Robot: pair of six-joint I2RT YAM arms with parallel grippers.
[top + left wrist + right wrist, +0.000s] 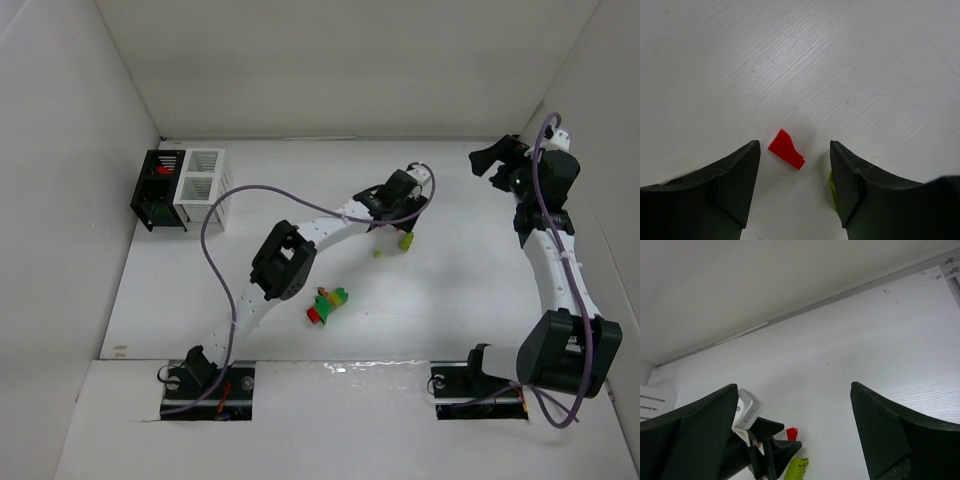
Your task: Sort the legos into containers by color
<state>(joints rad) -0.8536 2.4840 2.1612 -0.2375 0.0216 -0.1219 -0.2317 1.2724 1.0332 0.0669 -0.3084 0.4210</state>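
The left gripper (pixel 795 144) is low over the desk (pixel 470 300) with its jaws released. A small red brick (pixel 786 149) lies between the fingers and touches neither of them. A yellow-green brick (pixel 831 187) lies just beside the right finger. A cluster of bricks (pixel 327 303) in red, green and orange lies nearer the arm bases. The black bin (pixel 158 195) and the white bin (pixel 200 185) stand joined at the far left. The right gripper (pixel 793 386) is spread wide and holds nothing.
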